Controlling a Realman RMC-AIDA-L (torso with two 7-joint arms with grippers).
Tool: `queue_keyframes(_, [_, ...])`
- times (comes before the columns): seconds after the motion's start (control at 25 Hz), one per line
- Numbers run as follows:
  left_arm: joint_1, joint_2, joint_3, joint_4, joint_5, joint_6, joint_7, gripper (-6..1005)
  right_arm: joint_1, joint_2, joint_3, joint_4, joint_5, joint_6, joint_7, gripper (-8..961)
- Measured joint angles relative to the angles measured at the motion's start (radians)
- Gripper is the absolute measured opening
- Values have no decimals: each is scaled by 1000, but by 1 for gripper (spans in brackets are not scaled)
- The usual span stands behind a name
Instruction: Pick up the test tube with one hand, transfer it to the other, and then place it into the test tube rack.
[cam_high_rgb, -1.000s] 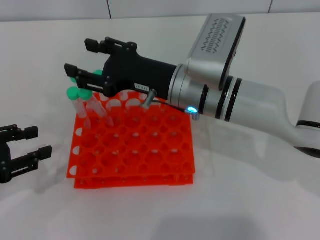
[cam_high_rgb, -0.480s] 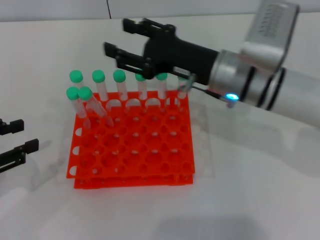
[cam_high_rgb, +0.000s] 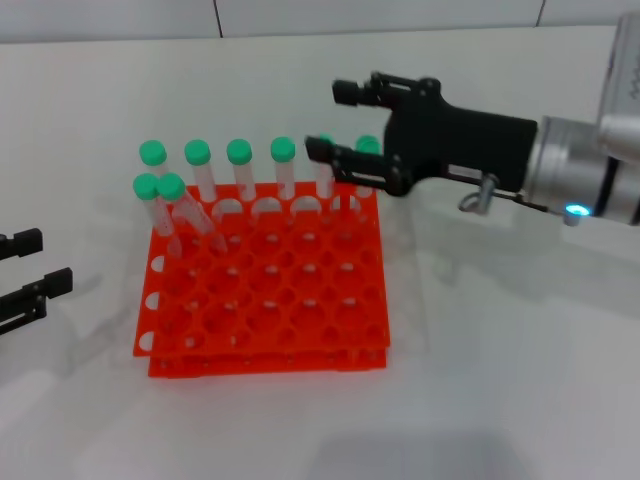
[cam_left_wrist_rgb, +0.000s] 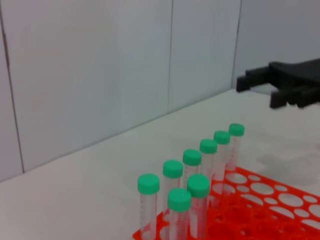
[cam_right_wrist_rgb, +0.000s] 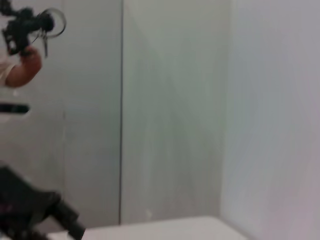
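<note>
Standing green-capped in the far-left corner of the orange test tube rack (cam_high_rgb: 262, 287), the clear test tube (cam_high_rgb: 182, 214) leaned among 8. Right claw (cam_high_rgb: 335, 122) hovered open, empty; left claw (cam_high_rgb: 25, 267) open, empty, beside the rack.

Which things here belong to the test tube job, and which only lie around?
Job: test tube rack; eight green-capped tubes standing in it; right gripper, open beside the rack's far right corner; left gripper, open at the left.
Lying about: nothing else but the white table.
</note>
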Motion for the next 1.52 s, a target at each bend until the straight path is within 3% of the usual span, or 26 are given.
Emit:
queue_keyframes(0.48, [-3,24,0,6,-24,55,-21,560,-18,-7,282,-68,-438,-240,252,666])
queue_keyframes(0.72, [-13,32,0,8,-15,76,-49,560,-37,-7,288,-173,-587,-274,394,665])
queue_keyframes(1.04, [-36,31,9,59,41,81,-129,560,-34,-10,317,-218,-667,-413,446,665])
queue_keyframes(1.28, [-98,23,10,85,139,81,-193,560,-42,8,349,-258,-751,-427,483,665])
queue_keyframes(1.52, [-148,16,12,86,200,78,-220,560,-54,4,375,-263,-769,-425,495,664])
